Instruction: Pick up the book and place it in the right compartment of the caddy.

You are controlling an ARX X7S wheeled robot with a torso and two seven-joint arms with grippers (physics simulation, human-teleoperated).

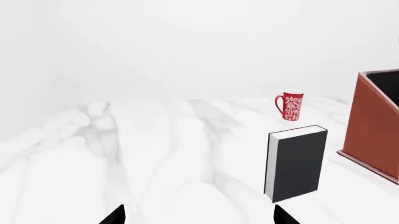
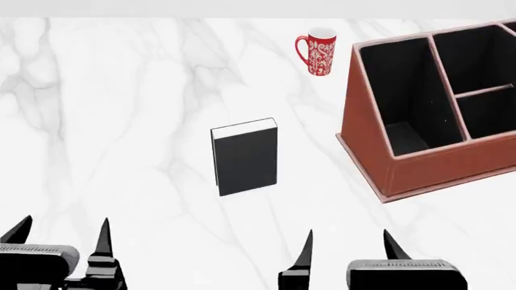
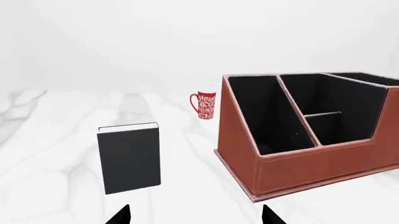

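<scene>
The black book [image 2: 246,158] stands upright on the white marble table [image 2: 121,133], white page edges at its top and left. It also shows in the left wrist view [image 1: 298,162] and the right wrist view [image 3: 130,158]. The reddish-brown caddy [image 2: 367,151] stands to its right, its black-lined compartments empty; it also shows in the right wrist view [image 3: 311,163] and at the edge of the left wrist view [image 1: 374,135]. My left gripper [image 2: 63,232] and right gripper [image 2: 347,244] are both open and empty, near the front, well short of the book.
A red patterned mug [image 2: 317,51] stands behind the book and left of the caddy, also in the left wrist view [image 1: 290,106] and right wrist view [image 3: 204,105]. The marble table stretches away to the left.
</scene>
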